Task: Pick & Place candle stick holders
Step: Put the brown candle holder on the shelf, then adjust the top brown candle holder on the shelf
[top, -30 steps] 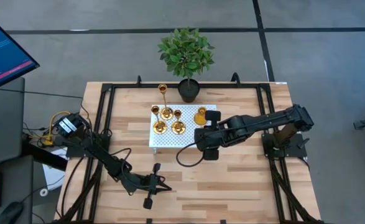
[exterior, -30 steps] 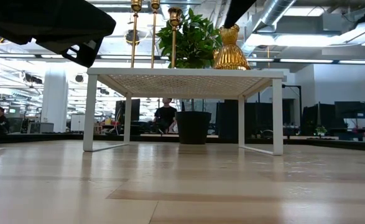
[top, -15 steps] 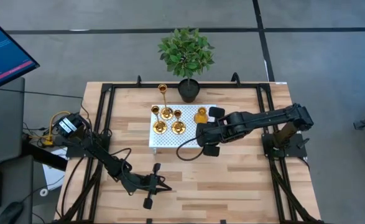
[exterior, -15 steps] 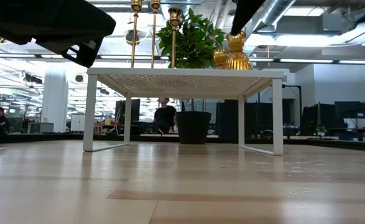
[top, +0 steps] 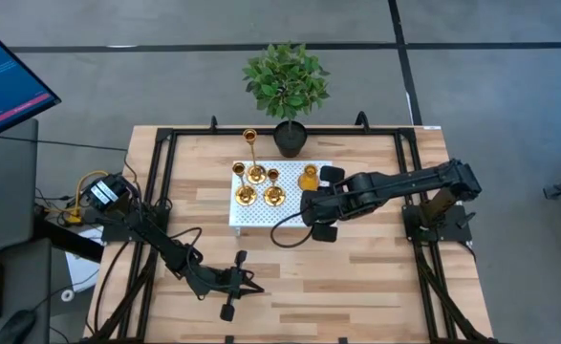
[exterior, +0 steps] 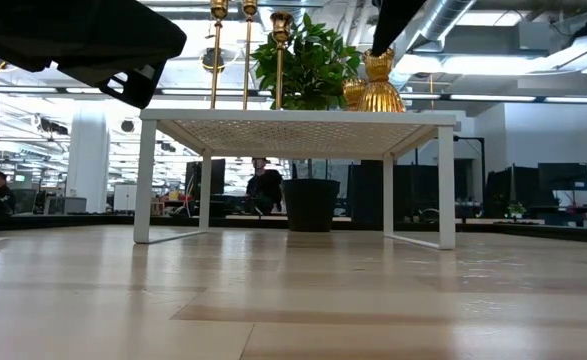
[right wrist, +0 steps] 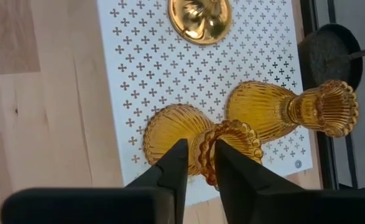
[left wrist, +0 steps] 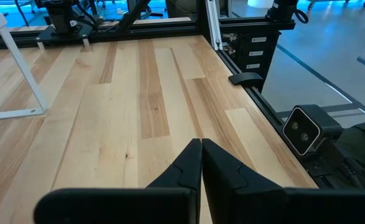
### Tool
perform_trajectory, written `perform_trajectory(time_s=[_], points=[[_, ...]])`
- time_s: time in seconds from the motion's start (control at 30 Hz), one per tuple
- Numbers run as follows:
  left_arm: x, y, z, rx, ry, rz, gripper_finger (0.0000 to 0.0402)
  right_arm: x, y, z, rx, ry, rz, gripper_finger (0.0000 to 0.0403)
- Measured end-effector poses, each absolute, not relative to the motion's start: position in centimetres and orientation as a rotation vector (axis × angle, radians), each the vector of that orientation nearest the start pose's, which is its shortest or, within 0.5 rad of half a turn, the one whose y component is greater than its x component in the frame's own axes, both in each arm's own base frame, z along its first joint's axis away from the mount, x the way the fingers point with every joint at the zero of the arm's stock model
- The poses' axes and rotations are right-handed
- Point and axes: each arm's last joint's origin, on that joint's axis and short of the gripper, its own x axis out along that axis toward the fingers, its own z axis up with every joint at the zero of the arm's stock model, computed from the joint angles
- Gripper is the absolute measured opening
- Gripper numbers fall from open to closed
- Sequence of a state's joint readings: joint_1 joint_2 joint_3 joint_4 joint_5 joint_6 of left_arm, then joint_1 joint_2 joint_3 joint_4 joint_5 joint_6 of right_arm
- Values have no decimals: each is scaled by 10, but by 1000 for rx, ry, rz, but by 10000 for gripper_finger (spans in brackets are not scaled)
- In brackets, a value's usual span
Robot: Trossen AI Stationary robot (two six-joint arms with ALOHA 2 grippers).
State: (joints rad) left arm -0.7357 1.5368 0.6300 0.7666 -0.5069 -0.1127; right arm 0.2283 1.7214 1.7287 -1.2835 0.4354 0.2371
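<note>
A white perforated stand (top: pixel 247 215) holds several gold candle stick holders: a tall thin one (top: pixel 250 139), short ones (top: pixel 246 195) (top: pixel 274 196), and a ribbed squat one (top: pixel 308 177). My right gripper (right wrist: pixel 199 163) reaches over the stand's right part and is opening on a second ribbed holder (right wrist: pixel 188 140), which stands next to the first (right wrist: pixel 281 111). In the low view it is the front holder (exterior: pixel 379 82), under my arm. My left gripper (left wrist: pixel 201 149) is shut and empty over the table's near part (top: pixel 247 285). My right gripper's parted fingers straddle the ribbed holder's beaded top rim (right wrist: pixel 235 140), one inside the cup. The fingers come slanting down from above and from the table's right. The holder stands upright, its round base (right wrist: pixel 163 134) on the stand.
A potted green plant (top: pixel 286 86) stands at the table's far edge behind the stand. Black frame rails (top: pixel 161 182) run along the table's left and right sides. Bare wood lies in front of the stand (top: pixel 356 277).
My right gripper has carried the ribbed holder toward the table's far edge, over the stand, close beside the other ribbed holder. It has kept still for the last half second. The holder has stayed upright.
</note>
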Motion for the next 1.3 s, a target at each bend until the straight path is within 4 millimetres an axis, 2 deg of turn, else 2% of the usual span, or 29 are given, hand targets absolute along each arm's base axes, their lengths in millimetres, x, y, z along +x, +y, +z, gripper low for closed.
perform_trajectory(time_s=[0.47,0.9,1.07,1.3], points=[[233,-192,198,-30,127,-221,12,326,63,337,-213,1165,-323,89],[233,-192,198,-30,127,-221,12,324,62,337,-229,1188,-320,157],[233,-192,198,-30,128,-222,12,322,62,355,-214,1152,-317,153],[233,-192,198,-29,129,-221,12,312,60,395,-213,1088,-304,125]])
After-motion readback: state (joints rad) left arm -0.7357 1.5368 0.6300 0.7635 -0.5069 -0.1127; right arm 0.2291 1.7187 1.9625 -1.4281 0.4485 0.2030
